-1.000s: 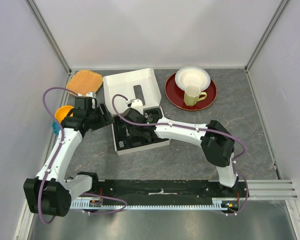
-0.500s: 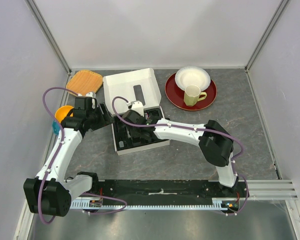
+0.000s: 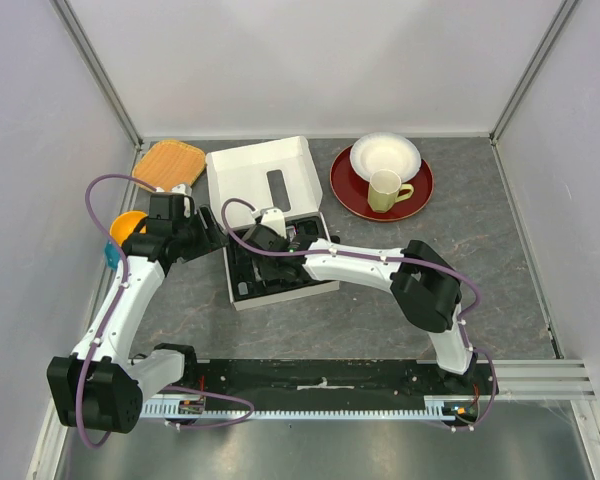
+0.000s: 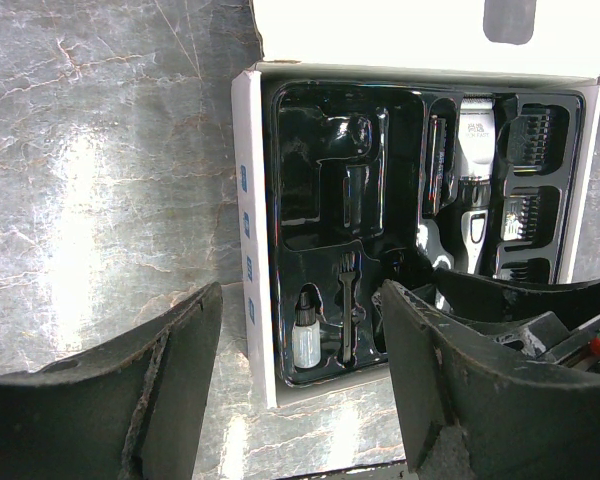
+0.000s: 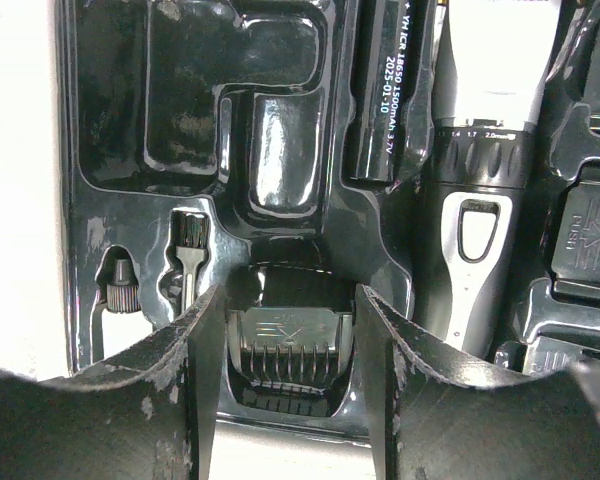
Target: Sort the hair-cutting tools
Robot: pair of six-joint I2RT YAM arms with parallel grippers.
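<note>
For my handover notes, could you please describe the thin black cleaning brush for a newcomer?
In the open white cardboard box, look at its black moulded tray. Beside the small clear bottle lies the thin black cleaning brush, the only bristled stick.

Legible markings, right wrist view:
- Battery point(image 5: 390, 90), upper centre of frame: white print running lengthwise, "YH ICR 18650 1500mAh 3.7V", with "2025-01-10" on a second line.
- Hair clipper point(image 5: 485, 150), upper right: small white figures on its black ring, "1.4 1.7 2.0mm".
- Lower comb attachment: embossed marks, not readable; right comb attachment: embossed "PUSH".

Left wrist view:
- White box point(image 4: 246, 250): blue marks on its side wall, too small to read.
</note>
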